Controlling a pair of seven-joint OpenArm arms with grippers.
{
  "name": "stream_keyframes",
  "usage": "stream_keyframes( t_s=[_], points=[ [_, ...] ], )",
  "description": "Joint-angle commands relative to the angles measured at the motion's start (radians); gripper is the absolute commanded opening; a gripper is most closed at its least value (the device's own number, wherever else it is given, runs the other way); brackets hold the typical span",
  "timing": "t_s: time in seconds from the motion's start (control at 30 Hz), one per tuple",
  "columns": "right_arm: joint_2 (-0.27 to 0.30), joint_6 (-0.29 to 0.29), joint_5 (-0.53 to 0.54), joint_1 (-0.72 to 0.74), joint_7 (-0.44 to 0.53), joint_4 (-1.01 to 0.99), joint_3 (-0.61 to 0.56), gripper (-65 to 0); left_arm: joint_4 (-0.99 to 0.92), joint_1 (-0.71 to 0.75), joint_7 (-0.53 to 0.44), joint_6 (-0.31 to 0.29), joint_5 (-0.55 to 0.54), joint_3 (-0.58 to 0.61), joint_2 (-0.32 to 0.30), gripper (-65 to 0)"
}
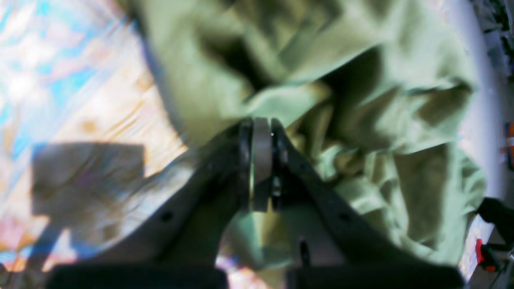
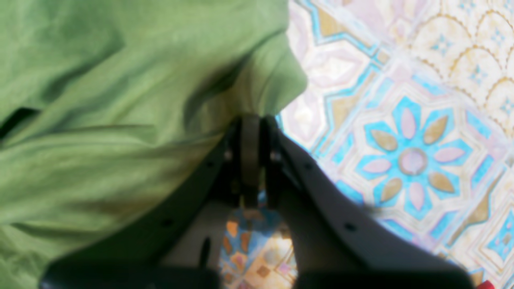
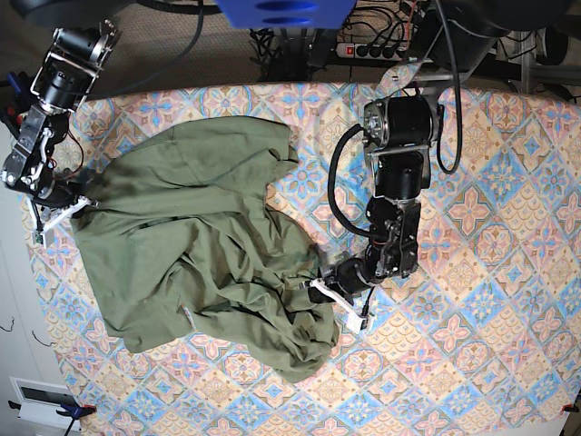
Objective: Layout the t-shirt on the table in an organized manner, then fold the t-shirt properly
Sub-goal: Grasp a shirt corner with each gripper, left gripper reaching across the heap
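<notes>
T-shirt (image 3: 200, 245) lies crumpled on the table (image 3: 490, 272), spread toward the base view's left. Left gripper (image 1: 261, 132) is clamped on a fabric fold at the shirt's right edge; right gripper (image 2: 251, 124) pinches its far-left edge.

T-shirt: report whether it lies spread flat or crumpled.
Crumpled. The t-shirt sits in a rumpled heap on the table, deep folds bunched at its lower edge, no sleeve laid out flat.

I see an olive-green, plain t-shirt (image 3: 209, 245). I see the table (image 3: 508, 272) cloth patterned in pink, blue, cream and orange diamond medallions.
</notes>
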Motion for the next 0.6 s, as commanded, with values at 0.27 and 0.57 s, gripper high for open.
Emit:
stream_keyframes(
  t_s=[0.27,0.57],
  points=[
    [0.021,0.001,0.010,0.020,0.016,0.018,0.002,-63.9,0.017,-0.028,-0.023,-0.006,-0.142,0.009,-0.037,-29.6],
    [0.018,0.001,0.010,0.020,0.016,0.021,0.002,-63.9,0.012,-0.034,-0.026,-0.006,-0.139,0.019,0.001,-26.0]
  ],
)
